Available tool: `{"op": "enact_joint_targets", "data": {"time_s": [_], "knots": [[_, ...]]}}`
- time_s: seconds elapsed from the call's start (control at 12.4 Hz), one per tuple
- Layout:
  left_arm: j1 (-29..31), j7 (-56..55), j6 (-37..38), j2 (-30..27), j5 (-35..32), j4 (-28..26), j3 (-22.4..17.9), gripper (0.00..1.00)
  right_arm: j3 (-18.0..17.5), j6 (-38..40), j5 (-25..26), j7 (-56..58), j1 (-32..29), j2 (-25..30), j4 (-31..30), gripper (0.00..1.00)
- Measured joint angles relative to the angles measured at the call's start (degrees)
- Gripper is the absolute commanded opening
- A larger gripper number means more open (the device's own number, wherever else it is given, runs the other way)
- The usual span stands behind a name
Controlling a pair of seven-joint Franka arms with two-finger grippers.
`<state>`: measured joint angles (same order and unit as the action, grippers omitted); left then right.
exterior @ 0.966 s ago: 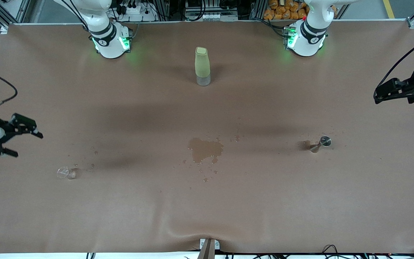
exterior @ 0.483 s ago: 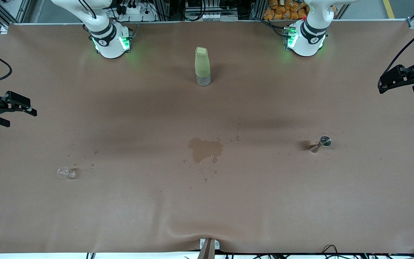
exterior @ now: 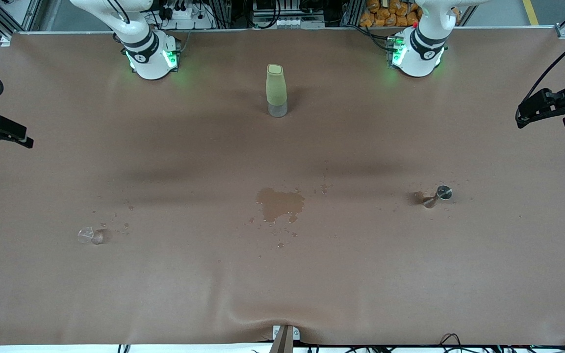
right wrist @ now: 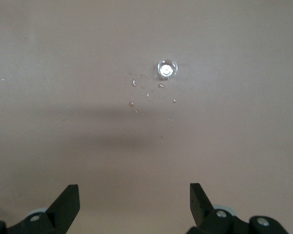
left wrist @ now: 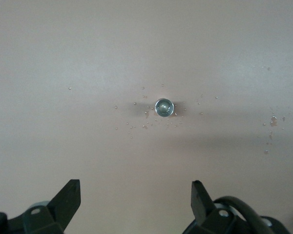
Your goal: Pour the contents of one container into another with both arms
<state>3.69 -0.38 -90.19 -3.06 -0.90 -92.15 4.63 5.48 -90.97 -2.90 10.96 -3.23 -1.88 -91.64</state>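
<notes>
At the right arm's end of the table [exterior: 282, 294], the right gripper [exterior: 5, 132] hangs high over the table's edge, fingers spread wide and empty; over the last second it has risen and drawn back toward the base edge, away from the glass cup [exterior: 86, 236]. At the left arm's end, the left gripper [exterior: 532, 109] has likewise lifted away and now holds its place over that edge, fingers wide apart, holding nothing.

Both containers stand free on the table; the glass cup sits near the right arm's end, well clear of the right gripper and nearer to the front camera than the spot under it; the metal jigger [exterior: 439, 194] sits toward the left arm's end, well apart from the left gripper.

In the right wrist view the glass cup [right wrist: 166, 68] lies far below, ahead of the open fingers [right wrist: 68, 202]; in the left wrist view the jigger [left wrist: 163, 107] lies likewise, ringed by droplets.

A wet puddle [exterior: 280, 203] marks the middle of the table (droplets trail toward each container); the pale-green bottle [exterior: 276, 90] stands upright near the base edge.

Judgement: both arms retreating with empty grippers, the vessels set down, suggests the pour is over and the arms are retiring.
</notes>
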Motion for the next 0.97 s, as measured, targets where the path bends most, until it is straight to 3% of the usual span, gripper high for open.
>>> {"op": "enact_joint_targets", "data": {"time_s": [0.4, 0.97], "knots": [[-0.07, -3.0, 0.95, 0.0, 0.35, 0.0, 1.95, 1.0, -0.32, 1.63, 0.06, -11.91, 1.03, 0.25, 0.53, 1.0], [0.02, -3.07, 0.96, 0.01, 0.71, 0.82, 2.04, 1.0, -0.09, 1.43, 0.55, -11.56, 1.06, 0.25, 1.08, 1.0]]}}
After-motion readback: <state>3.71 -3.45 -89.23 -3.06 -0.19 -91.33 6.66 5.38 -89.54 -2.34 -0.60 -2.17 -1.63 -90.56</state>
